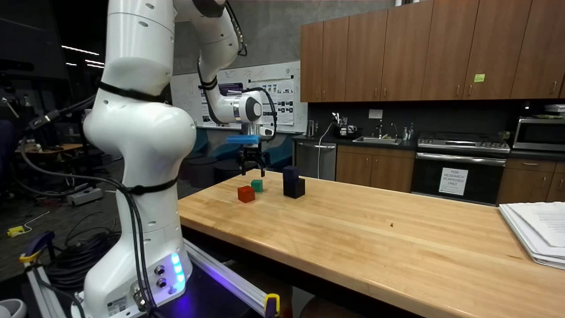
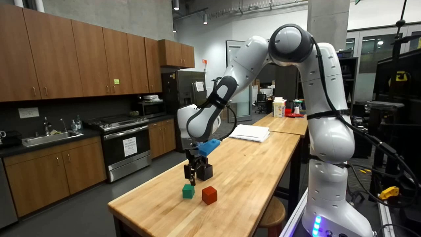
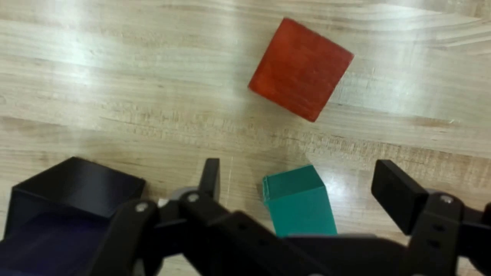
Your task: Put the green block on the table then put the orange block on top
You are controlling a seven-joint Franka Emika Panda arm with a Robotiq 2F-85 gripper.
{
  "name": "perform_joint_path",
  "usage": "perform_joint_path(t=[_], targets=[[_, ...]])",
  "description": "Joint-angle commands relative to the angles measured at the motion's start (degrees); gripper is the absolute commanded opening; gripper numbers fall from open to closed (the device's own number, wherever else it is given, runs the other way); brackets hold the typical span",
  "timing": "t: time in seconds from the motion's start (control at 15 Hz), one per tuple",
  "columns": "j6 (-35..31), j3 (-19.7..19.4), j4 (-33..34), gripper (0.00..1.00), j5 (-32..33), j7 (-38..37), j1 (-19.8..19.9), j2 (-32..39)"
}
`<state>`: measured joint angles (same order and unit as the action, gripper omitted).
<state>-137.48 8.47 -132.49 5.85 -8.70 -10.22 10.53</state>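
The green block (image 1: pixel 257 185) stands on the light wooden table (image 1: pixel 353 229); it also shows in an exterior view (image 2: pixel 188 191) and in the wrist view (image 3: pixel 301 212), its lower part there hidden by the gripper body. The orange block (image 1: pixel 246 194), a red-orange cube, stands on the table close to the green block, apart from it. It also shows in an exterior view (image 2: pixel 209 195) and turned at an angle in the wrist view (image 3: pixel 302 69). My gripper (image 3: pixel 297 184) is open and empty, pointing down just above the green block, which appears between its fingers with room on both sides.
A black cube (image 1: pixel 294 188) with a dark navy cube (image 1: pixel 290 173) on top stands beside the green block, close to the left finger in the wrist view (image 3: pixel 80 188). A stack of papers (image 2: pixel 250 132) lies farther along the table.
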Motion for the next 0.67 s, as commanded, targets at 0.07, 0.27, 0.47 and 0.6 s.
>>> perform_joint_path(t=[0.07, 0.27, 0.47, 0.6], targets=[[-0.1, 1.3, -6.6, 1.0, -2.7, -5.4, -1.2, -7.6], [-2.3, 2.2, -8.8, 1.0, -4.6, -7.5, -1.7, -9.1], [-4.6, 2.4, -11.2, 1.0, -4.9, -10.4, -1.6, -9.7], [-5.8, 2.2, -13.0, 1.0, -4.6, -11.6, -1.3, -9.8]])
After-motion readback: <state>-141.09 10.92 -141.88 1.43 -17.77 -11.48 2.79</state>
